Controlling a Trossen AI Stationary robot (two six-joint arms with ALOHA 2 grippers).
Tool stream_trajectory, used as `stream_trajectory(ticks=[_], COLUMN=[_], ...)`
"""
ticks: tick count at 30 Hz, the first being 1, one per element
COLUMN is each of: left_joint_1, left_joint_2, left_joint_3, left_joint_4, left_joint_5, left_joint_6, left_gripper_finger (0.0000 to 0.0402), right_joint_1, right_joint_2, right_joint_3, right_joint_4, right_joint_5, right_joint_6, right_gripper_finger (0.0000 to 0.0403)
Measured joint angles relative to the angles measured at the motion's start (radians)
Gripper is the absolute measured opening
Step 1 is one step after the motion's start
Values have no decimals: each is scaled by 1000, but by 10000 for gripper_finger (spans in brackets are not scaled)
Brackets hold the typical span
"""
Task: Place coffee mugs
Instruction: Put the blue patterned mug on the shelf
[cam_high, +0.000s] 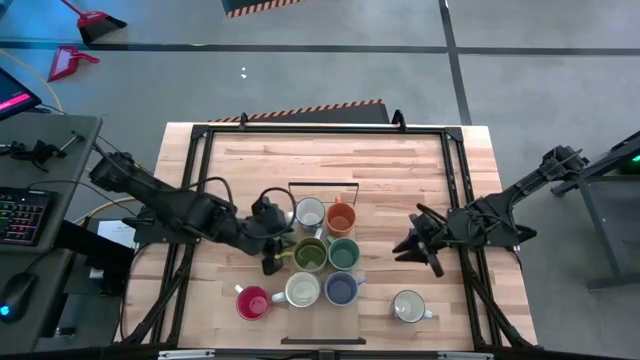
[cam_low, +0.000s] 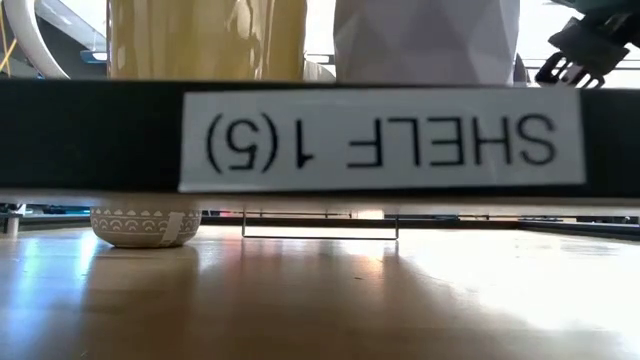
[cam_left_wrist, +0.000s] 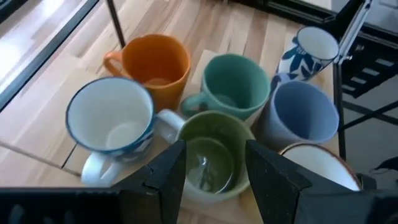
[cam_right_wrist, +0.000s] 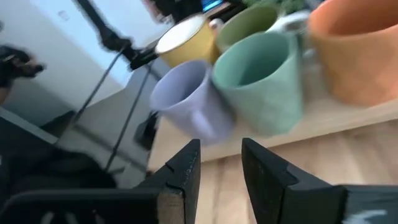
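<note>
While I watch from above, the wooden surface (cam_high: 400, 170) fills most of my view, with a thin black rectangular frame (cam_high: 323, 184) marked out near its middle. Both dark arms reach in from the sides. My left tool (cam_high: 271, 258) sits at the left edge of the mug cluster, its fingers (cam_left_wrist: 165, 177) standing apart above the olive green mug (cam_high: 310, 254) without pinching it; the wrist view looks straight down into that mug (cam_left_wrist: 211, 155). My right tool (cam_high: 412, 243) waits just right of the cluster, fingers (cam_right_wrist: 183, 174) parted and holding nothing, pointed at the teal mug (cam_right_wrist: 261, 78) and the blue-grey mug (cam_right_wrist: 189, 99).

Six mugs stand packed in two columns on a raised shelf: a white mug with a blue rim (cam_high: 310, 212) and the orange mug (cam_high: 341, 217) at the far end, the olive green and teal (cam_high: 343, 253) in the middle, a cream-white mug (cam_high: 301, 290) and the blue-grey mug (cam_high: 340, 289) nearest the front edge. The red mug (cam_high: 253, 302) stands just left of the shelf. A patterned white-grey mug (cam_high: 408, 306) stands apart to the right; the low view shows the red mug under a label reading "SHELF 1(5)" (cam_low: 380, 140).
</note>
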Motion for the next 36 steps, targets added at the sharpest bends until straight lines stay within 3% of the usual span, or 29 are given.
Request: stream_trajectory(ticks=[8,21,27,36], left_joint_1=[-8,-9,-9,-6], left_joint_2=[-3,-18,-18,-18], left_joint_3=[0,-1,-1,-1], left_joint_4=[27,39,53,74], left_joint_5=[6,-3,-41,-50], left_joint_6=[-2,34,74,96], left_gripper_finger=[154,154,154,154], right_joint_1=[0,0,36,92], right_joint_2=[15,153,233,330], right_joint_3=[0,51,108,219], right_joint_4=[-80,-134,-301,-367], right_joint_5=[-204,-406,-414,-398], right_joint_6=[74,107,102,102], right_gripper_finger=[99,99,99,99])
